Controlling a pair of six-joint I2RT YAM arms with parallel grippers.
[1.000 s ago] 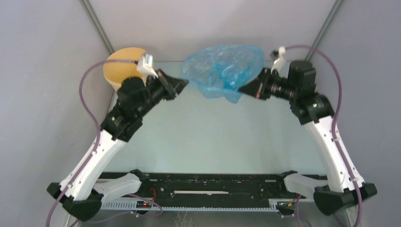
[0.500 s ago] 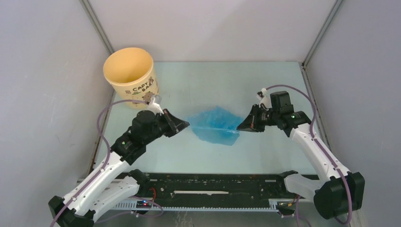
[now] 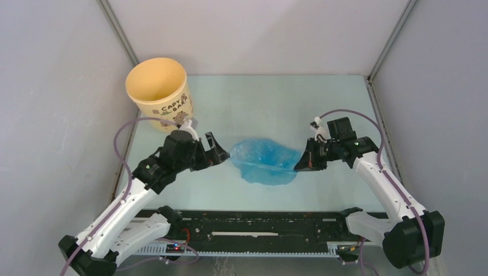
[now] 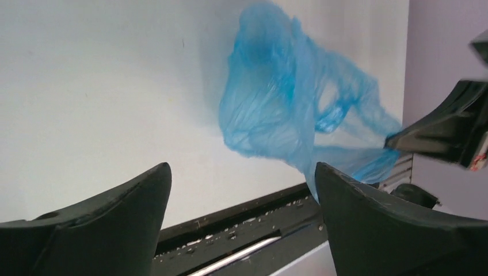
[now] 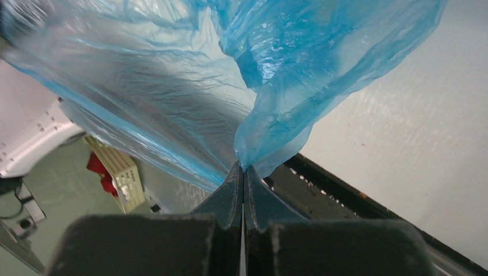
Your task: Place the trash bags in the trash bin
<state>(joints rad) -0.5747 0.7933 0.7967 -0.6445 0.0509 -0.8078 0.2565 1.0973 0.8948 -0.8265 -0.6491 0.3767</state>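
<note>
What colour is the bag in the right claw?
The bag is translucent blue, clearest in the right wrist view.

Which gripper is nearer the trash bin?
Left. The left gripper hangs open just in front of the trash bin; the right gripper is across the table, shut on the blue trash bag.

Pale green table point(image 3: 276, 103) between grey walls point(image 3: 52, 115), black slotted rail point(image 3: 259, 221) along its near edge

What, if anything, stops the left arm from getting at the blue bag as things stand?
Probably nothing, so yes. The left gripper is open and faces the blue bag, with no object between them. The right gripper is shut on the bag's opposite edge, clear of the left arm's path.
</note>
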